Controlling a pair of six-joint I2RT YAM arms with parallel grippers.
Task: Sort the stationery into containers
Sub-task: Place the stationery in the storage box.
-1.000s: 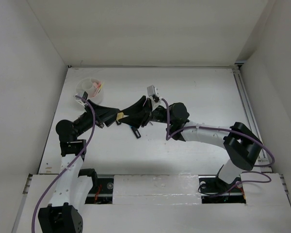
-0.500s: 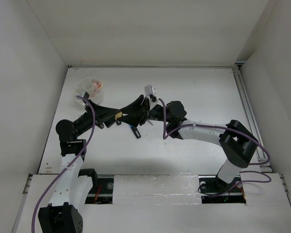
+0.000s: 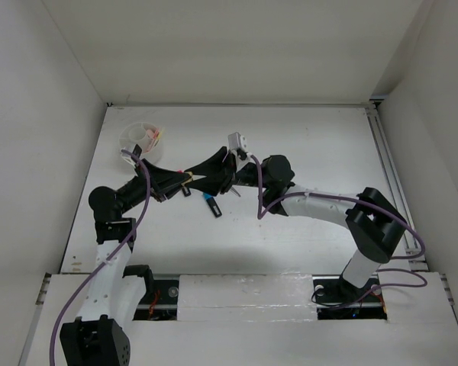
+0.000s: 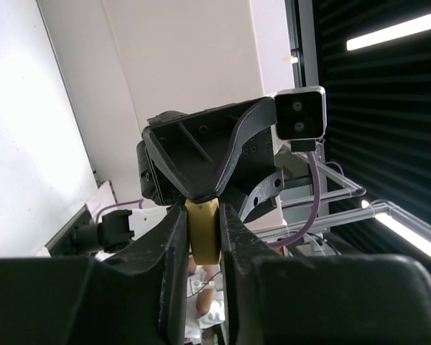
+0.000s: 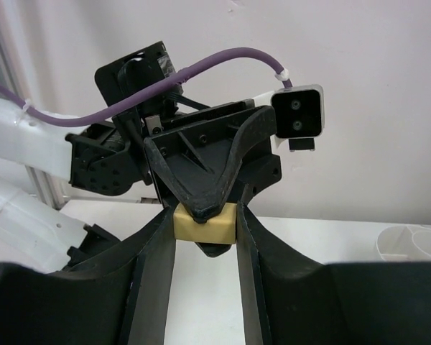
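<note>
From above, the eraser (image 3: pixel 188 180) is seen left of the middle of the table (image 3: pixel 313 145). In the left wrist view it is pinched by the left gripper (image 4: pixel 201 213); in the right wrist view, by the right gripper (image 5: pixel 205 217).

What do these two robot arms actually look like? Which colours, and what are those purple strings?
The left arm and right arm are both white, tube-like links joined by chunky black joints. A purple cable loops along each. The left gripper and right gripper are black and tapered, with two fingers. Each wrist carries a small pale boxy camera with two lenses.
</note>
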